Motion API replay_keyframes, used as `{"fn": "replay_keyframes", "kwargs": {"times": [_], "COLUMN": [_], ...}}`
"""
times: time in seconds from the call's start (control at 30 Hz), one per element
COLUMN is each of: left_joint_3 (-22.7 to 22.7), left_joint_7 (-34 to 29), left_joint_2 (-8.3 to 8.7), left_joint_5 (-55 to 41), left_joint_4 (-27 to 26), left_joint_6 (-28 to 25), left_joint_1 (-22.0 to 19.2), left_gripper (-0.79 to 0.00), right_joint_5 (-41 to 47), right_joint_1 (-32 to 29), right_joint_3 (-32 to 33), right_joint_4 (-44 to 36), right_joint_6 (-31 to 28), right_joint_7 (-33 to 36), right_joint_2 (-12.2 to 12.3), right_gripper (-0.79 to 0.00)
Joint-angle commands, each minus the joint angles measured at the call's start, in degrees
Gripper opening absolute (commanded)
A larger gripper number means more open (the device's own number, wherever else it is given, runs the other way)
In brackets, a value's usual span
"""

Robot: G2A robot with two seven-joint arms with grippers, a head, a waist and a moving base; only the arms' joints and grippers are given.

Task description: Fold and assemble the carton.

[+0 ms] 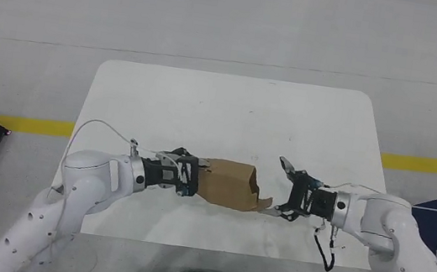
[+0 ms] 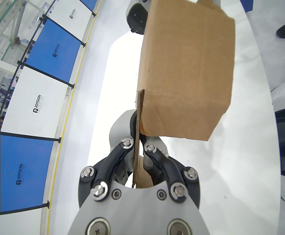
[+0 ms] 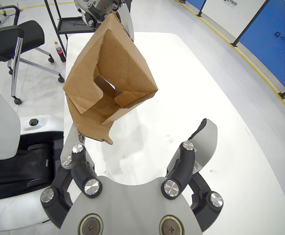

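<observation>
1. The white surface has rounded corners. Both arms come in over its side edges, one from each side.
2. The brown carton hangs in the air over the near part of the surface, between the two claws. It lies on its side, with its open mouth turned toward the right arm. In the right wrist view its inside shows partly folded flaps at the far end, with a small gap between them.
3. The left claw is clamped on a thin cardboard flap at the carton's far end and carries the carton.
4. The right claw has its fingers spread wide apart and grips nothing. It faces the carton's mouth.
5. A loose flap at the mouth hangs just beside one right finger; I cannot tell whether they touch.
</observation>
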Motion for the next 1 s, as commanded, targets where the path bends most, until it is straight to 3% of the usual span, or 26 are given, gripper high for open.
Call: {"fn": "replay_keyframes", "kwargs": {"times": [0.0,0.6,0.67,0.9,0.97], "left_joint_3": [0.3,1.2,1.2,1.3,1.4], "left_joint_7": [0.3,1.9,2.0,1.8,1.7], "left_joint_2": [0.06,0.45,0.47,0.55,0.56], "left_joint_5": [0.6,2.7,2.7,2.8,2.7], "left_joint_4": [0.0,0.3,0.3,0.3,0.4], "left_joint_6": [-0.5,-1.4,-1.4,-1.3,-1.2], "left_joint_1": [0.0,-0.5,-0.5,-0.7,-0.8], "left_gripper": [-0.785,-0.785,-0.785,-0.785,-0.785], "right_joint_5": [-0.6,-5.7,-5.9,-6.4,-6.4], "right_joint_1": [0.4,2.9,3.1,3.7,3.9], "right_joint_3": [-0.7,-6.7,-7.1,-8.6,-8.8], "right_joint_4": [-0.3,-2.6,-2.6,-2.5,-2.4], "right_joint_6": [0.0,0.0,0.0,0.0,0.0], "right_joint_7": [0.5,1.2,0.4,-1.2,-1.4], "right_joint_2": [0.4,3.7,3.9,4.8,5.0], "right_gripper": [0.000,0.000,-0.111,-0.212,-0.200]}}
